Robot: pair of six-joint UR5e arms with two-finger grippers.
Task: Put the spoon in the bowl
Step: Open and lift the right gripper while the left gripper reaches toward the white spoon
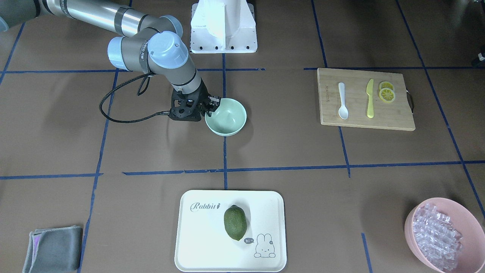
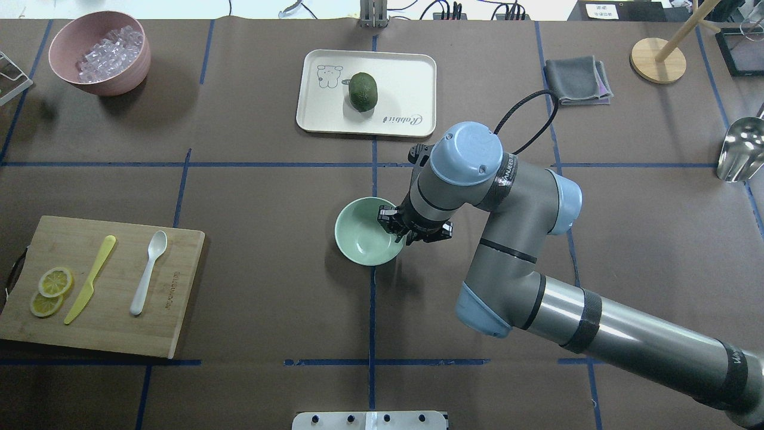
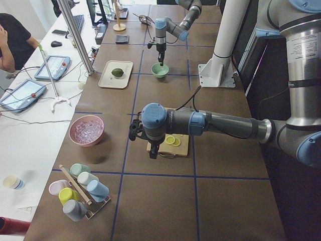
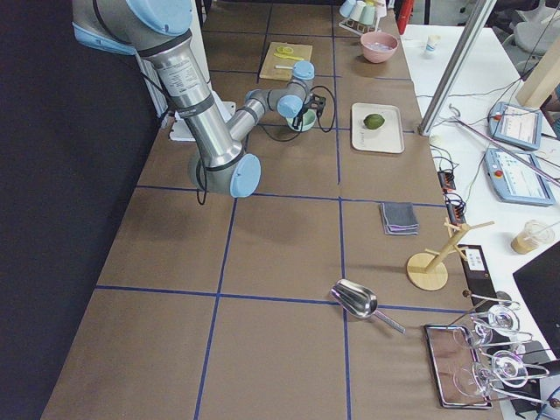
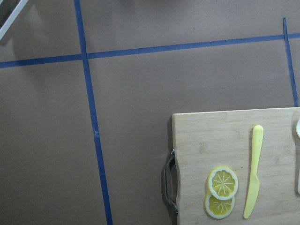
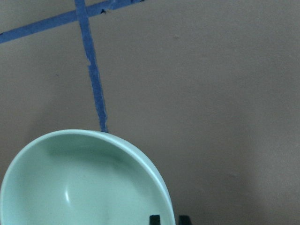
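The white spoon (image 1: 343,101) lies on the wooden cutting board (image 1: 363,119), scoop toward the camera; it also shows in the overhead view (image 2: 148,272). The mint-green bowl (image 1: 227,117) stands upright at the table's middle (image 2: 361,236). My right gripper (image 1: 210,107) is at the bowl's rim, one finger inside and one outside, starting to open. My left gripper (image 3: 153,149) hovers over the board's handle end, seen only in the exterior left view, and it is open. Its wrist view shows the board (image 5: 206,140).
On the board lie a yellow-green knife (image 1: 370,98) and lemon slices (image 1: 387,93). A white tray (image 1: 197,242) holds a green fruit (image 1: 235,222). A pink bowl (image 1: 411,227) of clear cubes, a grey cloth (image 1: 53,248) and a metal scoop (image 2: 740,149) stand at the table's edges.
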